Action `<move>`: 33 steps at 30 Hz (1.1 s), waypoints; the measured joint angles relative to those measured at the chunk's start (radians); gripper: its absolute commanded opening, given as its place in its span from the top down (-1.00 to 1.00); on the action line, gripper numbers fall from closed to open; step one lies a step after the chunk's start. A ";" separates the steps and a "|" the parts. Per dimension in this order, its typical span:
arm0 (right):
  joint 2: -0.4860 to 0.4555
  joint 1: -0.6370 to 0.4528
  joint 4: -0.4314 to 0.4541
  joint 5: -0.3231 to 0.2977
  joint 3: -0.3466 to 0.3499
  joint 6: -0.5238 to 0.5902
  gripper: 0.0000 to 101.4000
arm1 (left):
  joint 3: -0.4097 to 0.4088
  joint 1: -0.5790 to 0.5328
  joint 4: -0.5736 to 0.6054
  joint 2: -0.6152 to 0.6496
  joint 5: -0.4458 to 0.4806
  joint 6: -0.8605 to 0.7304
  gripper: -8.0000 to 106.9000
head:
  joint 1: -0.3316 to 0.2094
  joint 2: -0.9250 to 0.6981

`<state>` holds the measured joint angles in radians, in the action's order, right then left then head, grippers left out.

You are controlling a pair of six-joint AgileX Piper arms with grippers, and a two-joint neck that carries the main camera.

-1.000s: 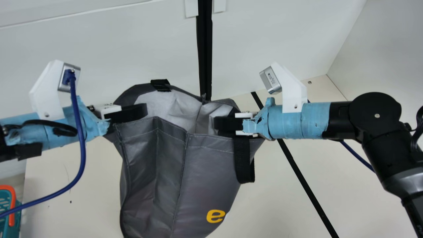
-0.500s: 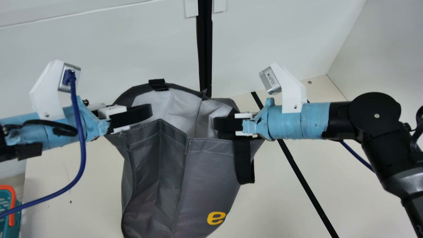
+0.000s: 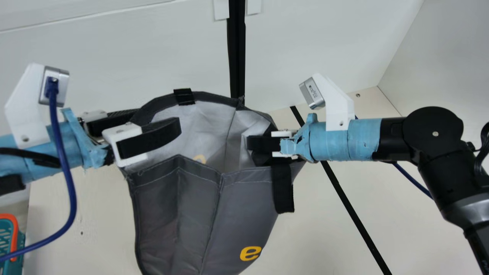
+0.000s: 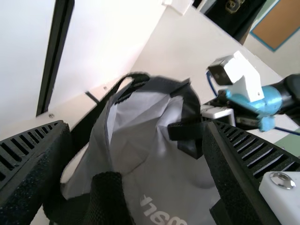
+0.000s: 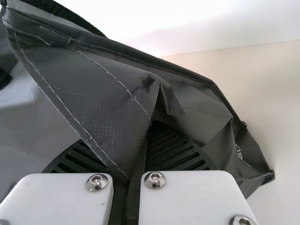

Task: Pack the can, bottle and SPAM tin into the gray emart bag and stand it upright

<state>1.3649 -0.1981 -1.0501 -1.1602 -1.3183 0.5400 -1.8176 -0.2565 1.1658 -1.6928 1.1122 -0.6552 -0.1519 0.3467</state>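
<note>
The gray emart bag hangs with its mouth open toward the camera in the main view, its pale lining showing. At the mouth's left side, my left gripper stands open, one finger over the mouth and the other outside behind the rim. My right gripper is shut on the rim at the right, above a dangling black handle. In the left wrist view, my left gripper has its fingers wide apart, the bag between and beyond them. In the right wrist view, gray fabric is pinched in my right gripper.
A teal basket with an orange handle stands at the main view's lower left. White walls rise behind the bag, and a black strip crosses the table at right. A blue cable loops below my left wrist.
My left gripper has opened wide and shifted left. The bag's front rim has sunk a little and its mouth shows wider. The right arm has stayed nearly still.
</note>
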 measured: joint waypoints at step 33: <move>0.000 0.000 0.000 0.000 0.000 0.000 1.00 | 0.120 0.258 -0.240 0.287 0.000 0.049 -0.71 | 0.000 0.002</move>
<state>1.3649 -0.1981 -1.0501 -1.1602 -1.3183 0.5400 -1.6975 0.0014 0.9259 -1.4055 1.1118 -0.6063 -0.1519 0.3482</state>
